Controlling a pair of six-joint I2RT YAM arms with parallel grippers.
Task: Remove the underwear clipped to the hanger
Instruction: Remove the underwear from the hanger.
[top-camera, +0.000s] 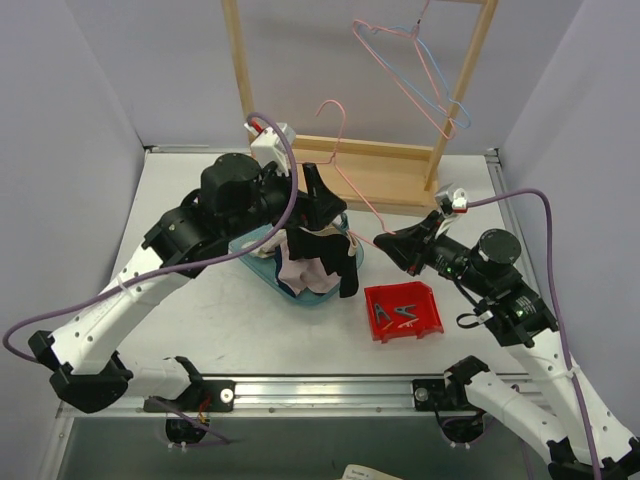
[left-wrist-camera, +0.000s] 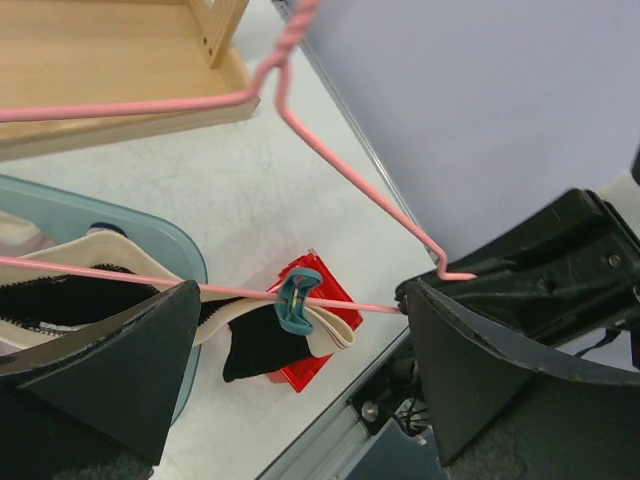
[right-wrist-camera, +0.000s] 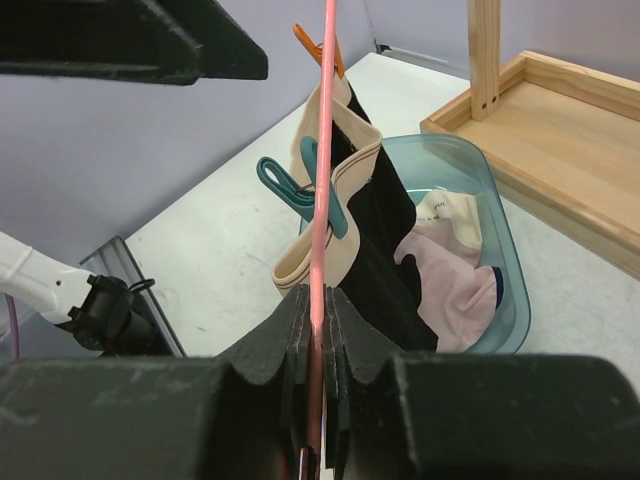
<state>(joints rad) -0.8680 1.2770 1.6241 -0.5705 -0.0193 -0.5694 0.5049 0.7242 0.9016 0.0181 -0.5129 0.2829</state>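
A pink wire hanger (top-camera: 345, 180) is held up over the table, and my right gripper (right-wrist-camera: 318, 318) is shut on its bottom bar at the end. Black underwear with a beige waistband (right-wrist-camera: 385, 240) hangs from that bar, pinned by a teal clothespin (left-wrist-camera: 296, 300) and, farther along, an orange clothespin (right-wrist-camera: 312, 45). My left gripper (left-wrist-camera: 300, 292) is open, its fingers (left-wrist-camera: 110, 360) still short of the bar and the teal pin. Pale pink underwear (right-wrist-camera: 450, 285) lies in the blue basin (right-wrist-camera: 505, 240) below.
A red bin (top-camera: 430, 300) holding loose clothespins sits right of the basin (top-camera: 262, 268). A wooden rack (top-camera: 385, 165) stands at the back with pink and blue hangers (top-camera: 420, 70) on it. Grey walls close in both sides.
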